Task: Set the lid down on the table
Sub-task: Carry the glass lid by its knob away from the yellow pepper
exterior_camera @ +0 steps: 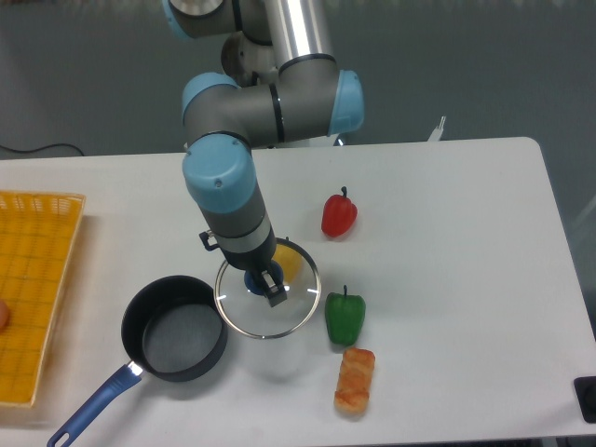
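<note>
The lid (pixel 279 318) is a round glass disc with a thin silver rim and a blue knob at its centre. It hangs slightly tilted well above the table (pixel 447 242), casting a faint shadow below it, to the right of the saucepan. My gripper (pixel 262 280) comes down from above and is shut on the lid's blue knob. A yellow object (pixel 291 261) shows through the glass at the lid's far side.
A dark saucepan (pixel 175 328) with a blue handle stands open left of the lid. A red pepper (pixel 339 214), a green pepper (pixel 345 317) and a browned pastry (pixel 355 379) lie to the right. A yellow mesh basket (pixel 33 289) fills the left edge.
</note>
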Controlling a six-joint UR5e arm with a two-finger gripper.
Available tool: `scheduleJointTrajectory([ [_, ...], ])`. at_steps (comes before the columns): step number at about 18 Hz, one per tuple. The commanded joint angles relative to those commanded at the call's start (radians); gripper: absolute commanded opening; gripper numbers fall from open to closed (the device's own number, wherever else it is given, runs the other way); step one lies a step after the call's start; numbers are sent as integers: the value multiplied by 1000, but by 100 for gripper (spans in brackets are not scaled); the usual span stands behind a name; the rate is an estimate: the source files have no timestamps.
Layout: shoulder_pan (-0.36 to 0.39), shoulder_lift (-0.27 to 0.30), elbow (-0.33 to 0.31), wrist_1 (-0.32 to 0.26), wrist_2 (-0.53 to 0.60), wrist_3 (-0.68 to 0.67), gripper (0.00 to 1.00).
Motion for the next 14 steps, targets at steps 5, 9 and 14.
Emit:
scheduleJointTrajectory([
  [5, 17, 0, -2, 0, -5, 20, 62],
  [9, 32, 0, -3, 5, -11, 23, 62],
  [14, 71, 2, -3, 5, -26, 81, 62],
])
